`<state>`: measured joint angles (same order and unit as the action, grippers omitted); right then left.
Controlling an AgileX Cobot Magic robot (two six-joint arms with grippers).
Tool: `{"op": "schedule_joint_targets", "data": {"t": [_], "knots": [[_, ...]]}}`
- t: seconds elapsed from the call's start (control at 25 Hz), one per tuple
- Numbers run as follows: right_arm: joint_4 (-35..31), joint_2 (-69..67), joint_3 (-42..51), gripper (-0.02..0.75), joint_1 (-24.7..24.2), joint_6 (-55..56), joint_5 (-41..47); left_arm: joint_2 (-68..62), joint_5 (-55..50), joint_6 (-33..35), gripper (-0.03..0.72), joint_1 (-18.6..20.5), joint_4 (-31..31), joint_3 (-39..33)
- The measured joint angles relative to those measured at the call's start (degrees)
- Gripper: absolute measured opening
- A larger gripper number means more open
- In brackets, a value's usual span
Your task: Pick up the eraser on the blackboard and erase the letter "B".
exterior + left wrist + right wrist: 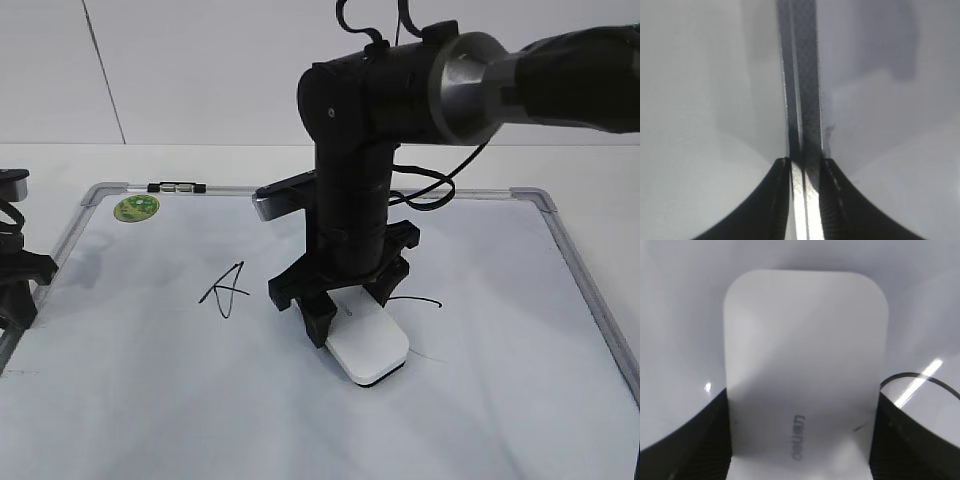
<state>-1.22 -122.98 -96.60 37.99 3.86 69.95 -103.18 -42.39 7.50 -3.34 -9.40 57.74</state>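
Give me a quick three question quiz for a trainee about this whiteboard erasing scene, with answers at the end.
1. True or false: the right pincer has the eraser between its fingers.
2. Which letter on the blackboard is fully visible: A, B or C?
3. Fill in: in the left wrist view, the left pincer straddles the board's metal ____.

Key: 1. True; the eraser rests flat on the board. 2. A; a curved stroke shows beside the eraser. 3. Frame.

Lab-like: bare white table [300, 160], plain wall [200, 60].
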Motion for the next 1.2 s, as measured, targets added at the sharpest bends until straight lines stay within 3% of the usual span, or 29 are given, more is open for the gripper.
{"op": "schedule_joint_targets", "data": {"t": [0.48, 0.84, 1.2], "knots": [[0.04, -0.73, 0.00, 0.534, 6.33, 0.00, -0.93, 0.00, 0.00, 0.00, 0.147, 0.00, 0.00, 0.00], [6.54, -0.73, -0.10, 0.534, 6.56, 0.90, -0.93, 0.00, 0.00, 0.00, 0.147, 0.00, 0.00, 0.00], [9.63, -0.73, -0.21, 0.534, 2.96, 1.72, -0.93, 0.00, 0.00, 0.00, 0.147, 0.00, 0.00, 0.00]]}}
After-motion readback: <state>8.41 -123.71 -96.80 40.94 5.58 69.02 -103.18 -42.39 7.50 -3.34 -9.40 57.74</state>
